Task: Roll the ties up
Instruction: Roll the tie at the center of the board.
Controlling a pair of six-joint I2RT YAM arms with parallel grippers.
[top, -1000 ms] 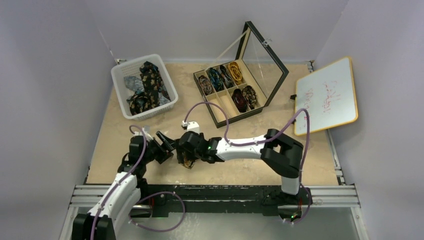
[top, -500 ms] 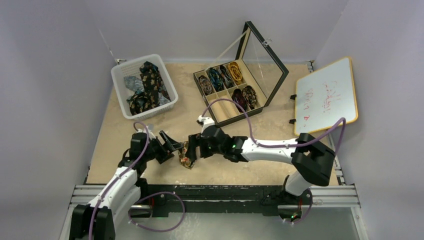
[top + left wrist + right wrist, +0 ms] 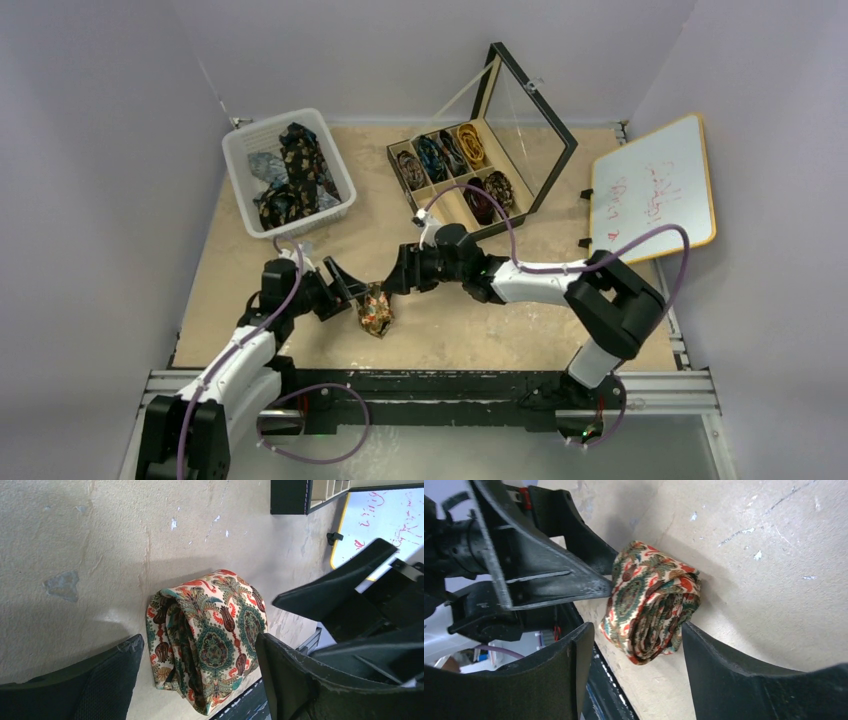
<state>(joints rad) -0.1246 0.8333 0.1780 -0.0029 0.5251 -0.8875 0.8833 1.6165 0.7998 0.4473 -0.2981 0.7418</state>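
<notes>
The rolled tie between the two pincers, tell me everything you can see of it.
The rolled tie is a printed fabric coil, cream with teal, red and brown paisley. It lies on the tan table near the front edge, with spiral layers showing at one end. The open left pincer and open right pincer both straddle it.

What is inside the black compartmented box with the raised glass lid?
In the black compartmented box, rolled patterned fabric ties fill the four far compartments and the two near-right ones. The right arm's black wrist and purple cable partly cover the near-left compartments, so those cannot be judged.
</notes>
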